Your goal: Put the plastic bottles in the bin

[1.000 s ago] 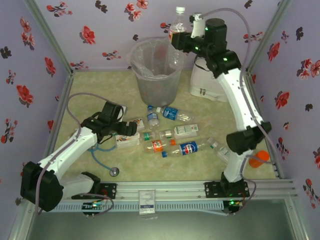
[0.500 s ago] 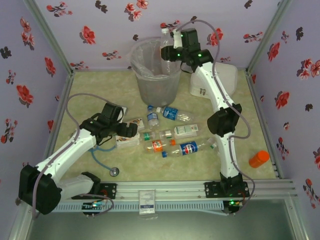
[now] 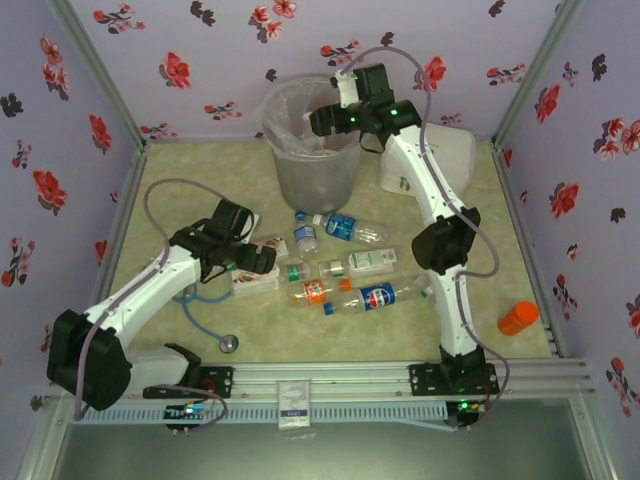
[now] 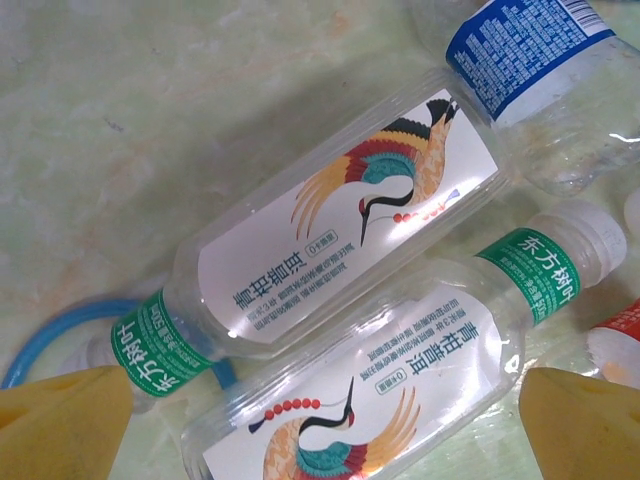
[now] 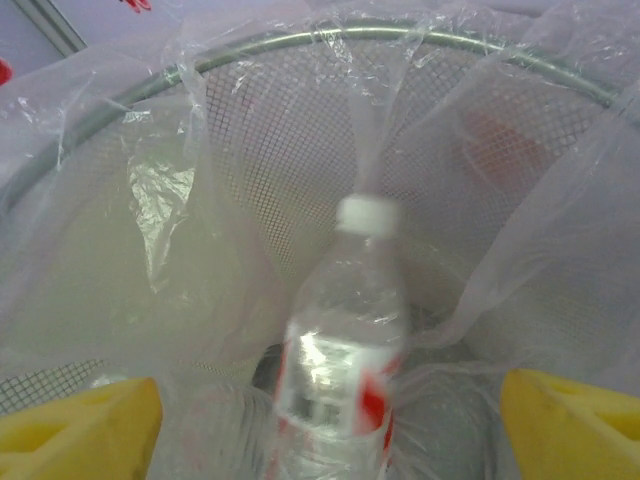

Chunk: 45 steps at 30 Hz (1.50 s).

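– Bottle [image 5: 340, 370] in the bin [image 5: 300, 130]! Red label, white cap up, blurred, standing inside the bag [image 5: 180, 220], well below the fingers [image 5: 80, 425] of the right gripper [image 5: 325, 415] and touching neither.
– Jaws on that side?
– Wide apart, one yellow tip in each bottom corner of the wrist view. From above, that arm reaches over the bin's rim at the back of the table [image 3: 180, 190].
– And the left?
– Left gripper [image 3: 250, 262] is low over the heap of bottles [image 3: 345, 270] mid-table, well apart from the bin. Jaws spread wide there too, clamped on nothing.
– What's under it?
– Two crane-label bottles [image 4: 340, 220] lying side by side, touching, green bands at opposite ends. A blue-label bottle [image 4: 530, 60] lies just beyond them, and a blue tube [image 4: 40, 335] curls by the upper one's neck.
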Each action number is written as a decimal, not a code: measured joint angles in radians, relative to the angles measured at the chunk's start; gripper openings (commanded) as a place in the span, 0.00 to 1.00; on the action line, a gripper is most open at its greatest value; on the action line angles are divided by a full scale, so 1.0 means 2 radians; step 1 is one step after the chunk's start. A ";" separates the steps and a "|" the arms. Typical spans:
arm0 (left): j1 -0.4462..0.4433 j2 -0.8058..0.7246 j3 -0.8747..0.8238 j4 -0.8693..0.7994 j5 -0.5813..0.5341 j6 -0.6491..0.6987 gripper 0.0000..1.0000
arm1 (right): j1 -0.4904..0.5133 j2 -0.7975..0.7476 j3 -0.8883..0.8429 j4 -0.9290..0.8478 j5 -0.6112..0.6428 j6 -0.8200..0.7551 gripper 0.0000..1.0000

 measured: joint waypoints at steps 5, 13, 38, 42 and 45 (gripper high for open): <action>0.000 0.030 0.020 -0.009 -0.003 0.036 1.00 | 0.000 -0.033 0.000 -0.024 -0.006 -0.010 0.89; 0.000 0.076 0.049 -0.012 -0.010 0.111 1.00 | 0.000 -0.250 -0.134 -0.006 -0.005 -0.018 0.90; 0.050 0.205 0.086 0.038 0.053 0.208 0.96 | -0.058 -0.719 -0.754 -0.039 0.087 0.042 0.90; 0.051 0.237 0.099 0.043 0.055 0.217 0.89 | -0.058 -0.744 -0.808 -0.036 0.087 0.066 0.89; 0.053 0.252 0.106 0.047 0.055 0.219 0.79 | -0.059 -0.753 -0.832 -0.035 0.087 0.082 0.90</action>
